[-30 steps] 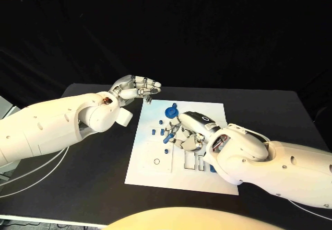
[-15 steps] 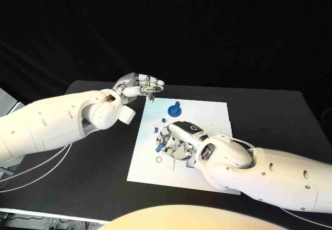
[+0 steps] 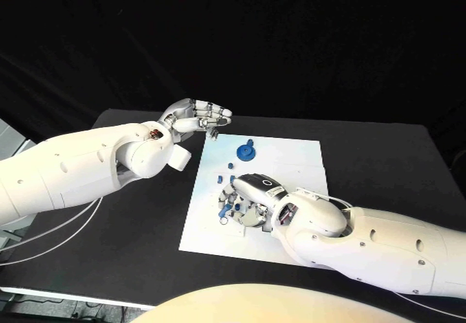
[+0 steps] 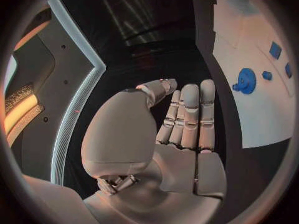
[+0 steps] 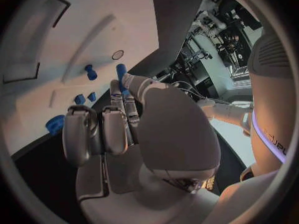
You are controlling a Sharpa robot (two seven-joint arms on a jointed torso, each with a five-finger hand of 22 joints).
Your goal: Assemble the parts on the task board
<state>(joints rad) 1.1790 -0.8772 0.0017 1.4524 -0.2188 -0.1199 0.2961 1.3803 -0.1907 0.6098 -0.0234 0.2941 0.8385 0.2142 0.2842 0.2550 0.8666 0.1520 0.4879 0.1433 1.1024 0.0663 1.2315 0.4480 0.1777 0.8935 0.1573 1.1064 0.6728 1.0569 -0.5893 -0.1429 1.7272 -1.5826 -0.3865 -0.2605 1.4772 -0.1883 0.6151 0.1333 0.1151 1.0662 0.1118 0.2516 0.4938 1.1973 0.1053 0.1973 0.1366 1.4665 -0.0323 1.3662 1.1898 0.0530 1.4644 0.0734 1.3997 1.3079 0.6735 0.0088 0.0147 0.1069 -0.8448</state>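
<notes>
The right hand (image 3: 250,200) pinched a blue peg (image 5: 121,72) over the left half of the task board (image 3: 291,158); it needed lowering upright into the small round hole (image 5: 117,55). The left hand (image 3: 197,118) hovered empty, fingers curled, off the board's far-left corner.

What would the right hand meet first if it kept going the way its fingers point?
Probably the task board: the right hand reaches down over it, holding a blue peg near a small round hole. Depth is uncertain.

black table (image 3: 388,161), black backdrop behind, cables at table's edge
</notes>
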